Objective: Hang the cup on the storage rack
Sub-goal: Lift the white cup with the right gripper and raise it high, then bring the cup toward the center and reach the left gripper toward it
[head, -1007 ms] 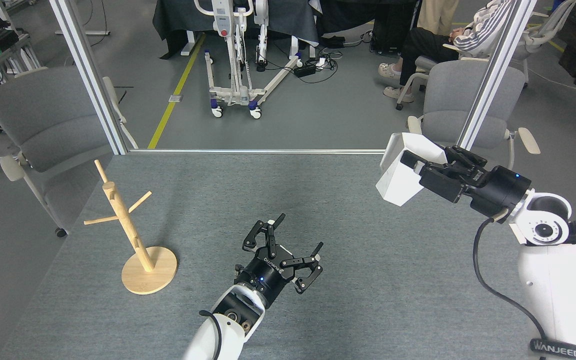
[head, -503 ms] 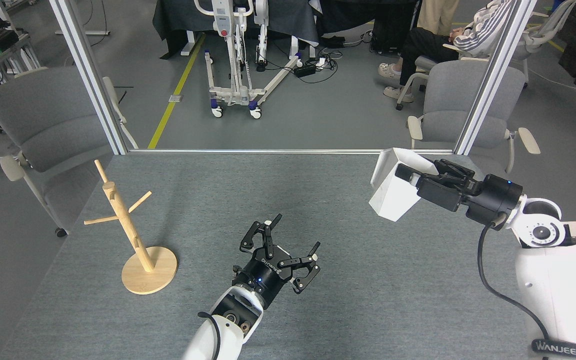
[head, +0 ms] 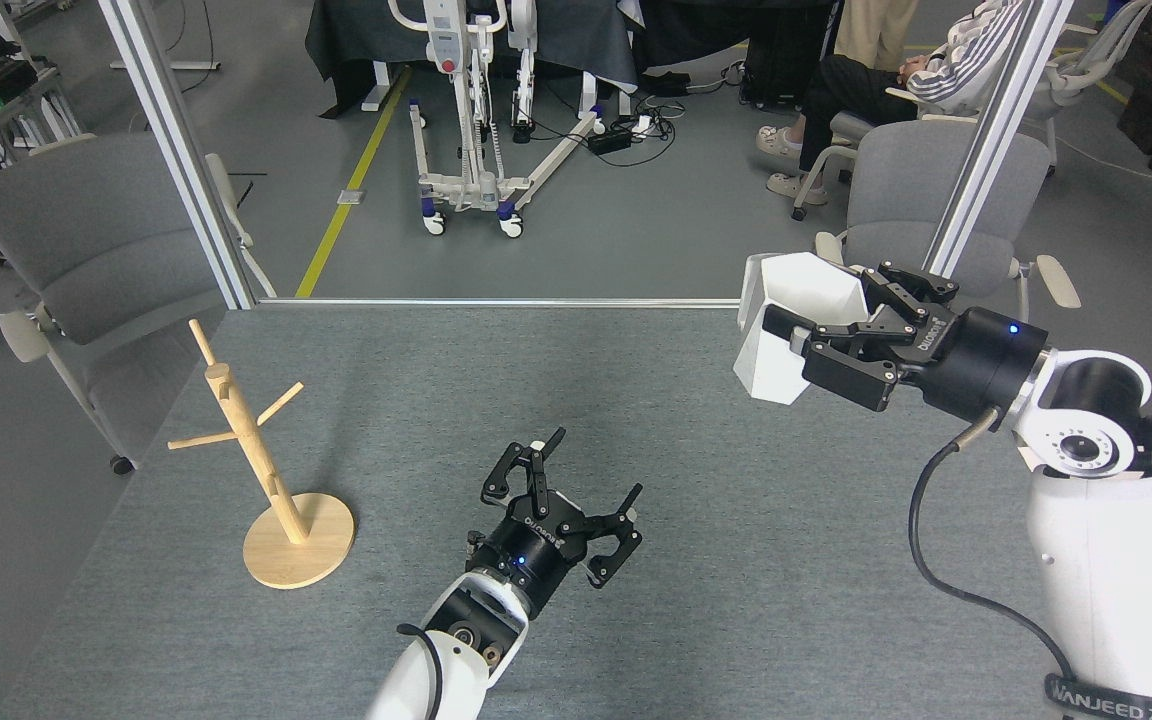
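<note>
cup [head: 774,345]: white faceted one, up in the air over the counter's [head: 636,600] far right corner, looks rigid, smooth, probably chippy
right pincer [head: 804,328]: clamped across the cup's body, both fingers outside
left pincer [head: 576,480]: spread wide, holding nothing, near edge middle
mug tree [head: 256,450]: left edge, light, tips easily I'd guess
best hold: rim wall, keep the handle free

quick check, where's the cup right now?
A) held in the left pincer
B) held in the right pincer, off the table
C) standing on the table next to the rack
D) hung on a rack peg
B: the right pincer is clamped on the white cup, held above the table's far right side, while the left pincer is open and empty and the storage rack has bare pegs.
</note>
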Robot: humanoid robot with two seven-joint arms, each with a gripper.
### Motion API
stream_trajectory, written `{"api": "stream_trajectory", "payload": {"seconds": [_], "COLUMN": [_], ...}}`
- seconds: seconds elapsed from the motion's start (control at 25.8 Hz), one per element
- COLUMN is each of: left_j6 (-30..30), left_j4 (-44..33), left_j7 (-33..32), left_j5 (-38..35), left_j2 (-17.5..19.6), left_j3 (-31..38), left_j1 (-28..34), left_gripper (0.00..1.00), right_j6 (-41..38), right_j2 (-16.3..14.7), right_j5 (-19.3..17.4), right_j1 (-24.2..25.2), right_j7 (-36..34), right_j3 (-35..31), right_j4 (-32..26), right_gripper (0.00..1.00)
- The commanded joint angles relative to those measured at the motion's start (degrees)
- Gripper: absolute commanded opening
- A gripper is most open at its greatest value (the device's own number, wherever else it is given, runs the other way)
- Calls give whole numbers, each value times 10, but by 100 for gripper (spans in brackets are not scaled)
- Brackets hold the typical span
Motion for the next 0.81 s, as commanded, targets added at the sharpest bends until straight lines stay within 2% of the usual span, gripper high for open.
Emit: {"api": "stream_trajectory", "payload": {"seconds": [0.0,0.15,0.27,0.35,0.46,0.62,0.77], "left_j6": [-1,-1,0,-1,-3,-8,-8], "left_j4": [-1,-3,-8,-44,-103,-109,-110], "left_j7": [-1,0,0,0,-3,-22,-49], "left_j5": [0,-1,-2,-12,-45,-68,-68], "left_j2": [1,5,5,15,58,50,42], "left_j3": [0,0,0,0,0,-5,-47], "left_j1": [0,3,7,26,58,48,21], "left_gripper": [99,99,99,99,99,99,99], "right_j6": [51,96,161,205,247,303,332], "right_j2": [1,23,38,41,42,42,43], "right_j5": [51,124,189,216,234,246,248], "right_j1": [0,0,0,-1,-4,-11,-16], "right_j7": [1,3,2,2,2,2,3], "right_j3": [1,8,13,37,59,92,115], "right_j4": [-66,-90,-102,-104,-105,-109,-122], "right_gripper": [0,0,0,0,0,0,0]}}
